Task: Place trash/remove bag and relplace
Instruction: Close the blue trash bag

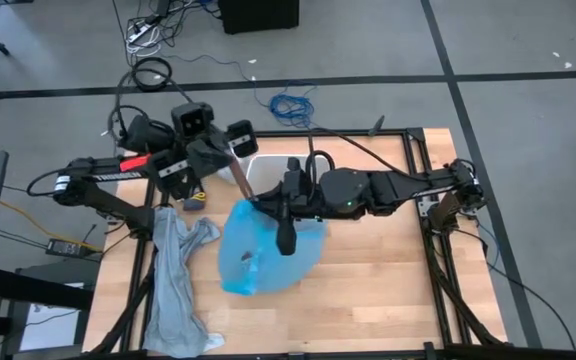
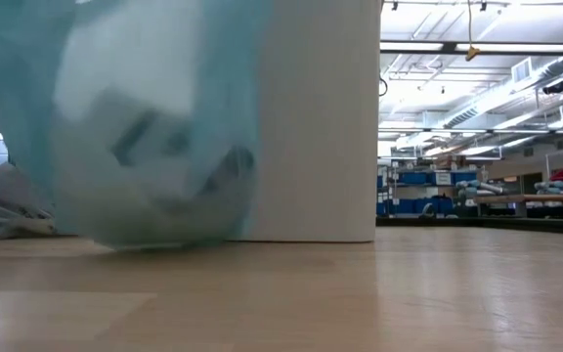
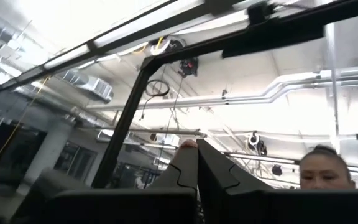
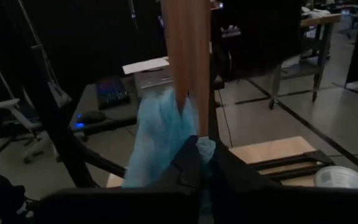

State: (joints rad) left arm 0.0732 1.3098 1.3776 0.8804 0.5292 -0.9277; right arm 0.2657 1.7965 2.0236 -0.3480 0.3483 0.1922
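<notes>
The light-blue bag (image 1: pixel 263 245) is out of the white bin (image 1: pixel 266 168) and hangs in front of it. Its bottom (image 2: pixel 145 235) touches the table, and trash (image 2: pixel 154 147) shows through the film as white and dark shapes. A reddish-brown band (image 1: pixel 243 178) runs from the bag's gathered top up to my left gripper (image 1: pixel 230 152), which is shut and points up and away. My right gripper (image 1: pixel 265 203) is shut on the bag's top. My left gripper has the far end of the reddish-brown band (image 3: pixel 188 144) pinched at its shut fingertips, which slant upward. The band runs straight and taut down to the bag's top (image 4: pixel 185 56). My right gripper pinches the bunched blue film at the bag's top (image 4: pixel 205 148) between its two fingers, coming roughly level from the table's right. Several layers are gathered there. The bag hangs below the fingers with its bottom on the table.
A limp grey liner (image 1: pixel 178 290) lies along the table's left side. Bare wood (image 1: pixel 378 290) lies to the right of the bag. Black frame posts stand at the table's corners. A white roll (image 4: pixel 340 177) sits beyond the right gripper. A person's head (image 3: pixel 325 168) shows past the left fingers.
</notes>
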